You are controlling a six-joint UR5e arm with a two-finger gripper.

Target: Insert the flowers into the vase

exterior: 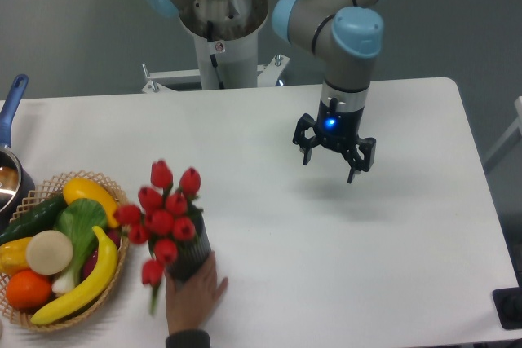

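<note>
We saw the gripper (333, 155) hanging above the table (408, 226) with its fingers spread and nothing between them. The flowers (163, 218) stood in the vase (189, 257), well apart from it to the lower left, just beside the basket (114, 270). A hand (194, 295) touched the vase.

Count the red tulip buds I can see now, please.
10, possibly more hidden. All are in the flowers in the vase: two on top, about seven clustered mid-bunch, one hanging low at the left. The picture is slightly blurred. A person's hand holds the vase.
</note>
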